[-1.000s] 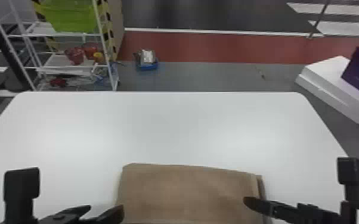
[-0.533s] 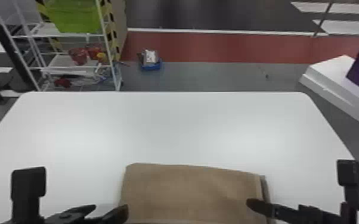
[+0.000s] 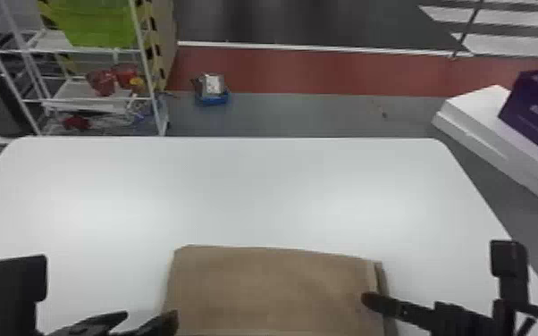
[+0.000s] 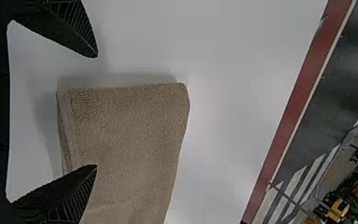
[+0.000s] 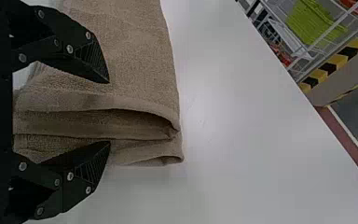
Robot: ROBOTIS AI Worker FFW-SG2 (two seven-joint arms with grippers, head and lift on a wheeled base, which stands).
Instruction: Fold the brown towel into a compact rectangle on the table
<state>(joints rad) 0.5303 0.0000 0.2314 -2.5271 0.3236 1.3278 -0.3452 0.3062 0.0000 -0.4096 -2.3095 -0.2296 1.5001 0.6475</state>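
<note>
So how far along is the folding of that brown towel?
Partly done, it seems: the brown towel lies folded into a rough rectangle, its layers showing at the right end. Nothing looks gripped; the left end effector and right end effector are open at its two ends. Left to do, perhaps: evening up those layers, or another fold to make it more compact.

In the head view the whole scene swung slightly right, then back farther left, carrying the worktop (image 3: 254,192), wire rack (image 3: 154,94) and brown towel (image 3: 263,286). The right gripper's (image 3: 402,309) inner fingertip now sits slightly nearer the towel's right edge.
</note>
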